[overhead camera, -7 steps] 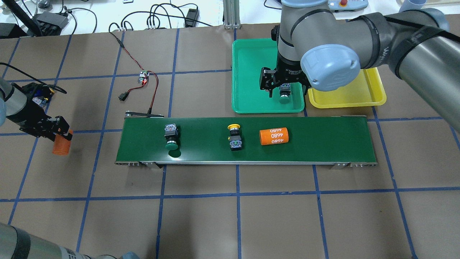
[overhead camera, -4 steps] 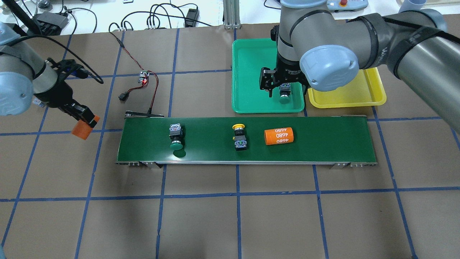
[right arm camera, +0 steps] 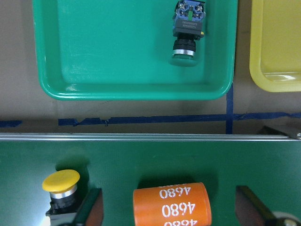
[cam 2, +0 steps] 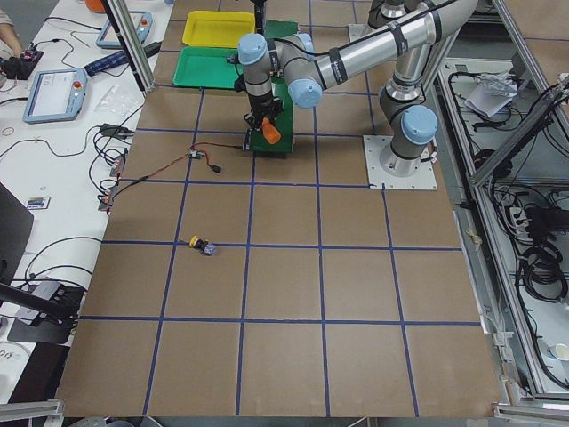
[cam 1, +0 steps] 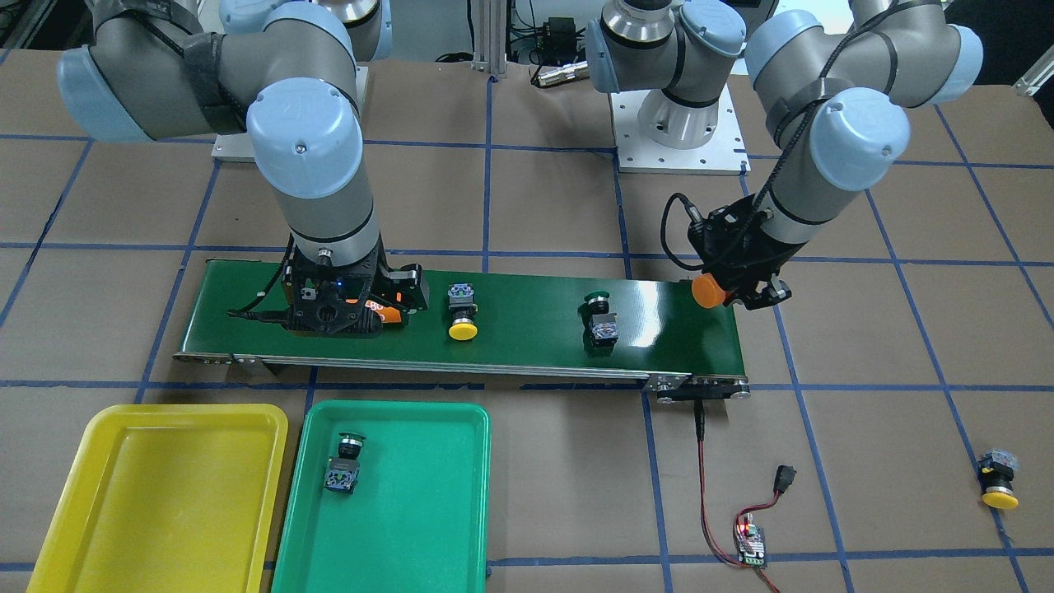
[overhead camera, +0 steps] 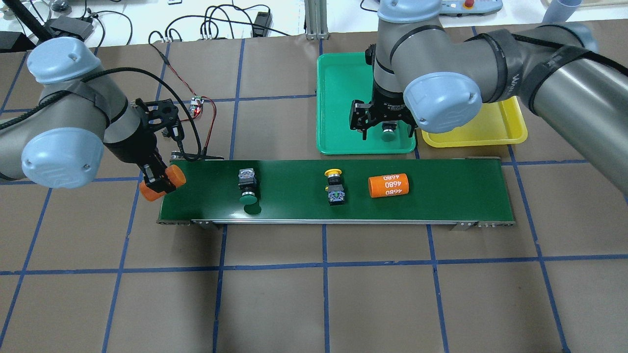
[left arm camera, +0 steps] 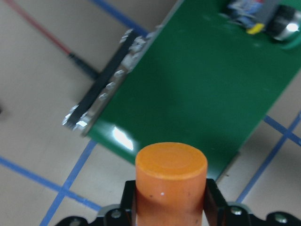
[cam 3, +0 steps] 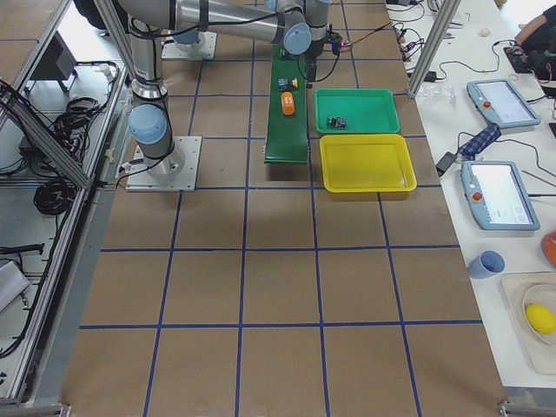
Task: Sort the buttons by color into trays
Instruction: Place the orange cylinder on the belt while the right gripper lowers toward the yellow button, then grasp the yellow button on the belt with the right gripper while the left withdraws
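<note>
**Likely light and stiff — pinch the boxy body**

A yellow button (overhead camera: 335,186) and a green button (overhead camera: 248,186) lie on the conveyor belt (overhead camera: 441,191). The right tool (right arm camera: 171,209) hangs spread above the belt; the left tool (overhead camera: 158,182) is clamped on an orange cylinder (left arm camera: 171,174) at its end.

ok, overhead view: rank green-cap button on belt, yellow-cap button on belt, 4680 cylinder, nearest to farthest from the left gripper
Left gripper (holding plain orange cylinder):
1. green-cap button, left part of the belt
2. yellow-cap button, mid-belt
3. 4680 cylinder, right of centre
</note>
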